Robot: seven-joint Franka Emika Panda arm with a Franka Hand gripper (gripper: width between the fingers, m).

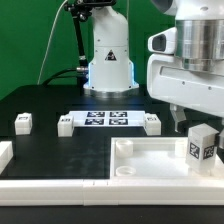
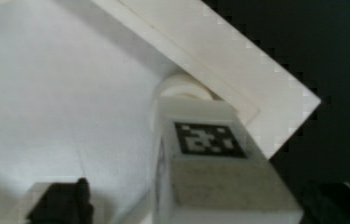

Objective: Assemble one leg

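White leg sits directly under the gripper, over the tray-like part, at the tray's corner on the exterior view's right. That puts it close to the near edge of the black desk. The leg is roughly upright, with two tag faces toward the exterior camera. Can't tell if its lower end is seated in the corner socket or just resting on the tray.

Arm pose: base column stands at the desk's far edge, about midway along. The big white wrist housing comes in at the top of the exterior view's right side. It points straight down over the leg.

Gripper state: in the wrist view the leg lies between the two dark fingers. A clear strip of white tray shows between that finger and the leg. The other finger is blurred at the frame border and also looks off the leg. So the jaws are wide, straddling the leg without clamping it, as far as I can see.

Rest of desk:
- Marker board lies flat mid-desk, in front of the base.
- Small white blocks: one and another just beside the board's two ends. A third sits nearer the desk edge on the exterior view's left.
- Cropped white part sits at the near corner on that same side.
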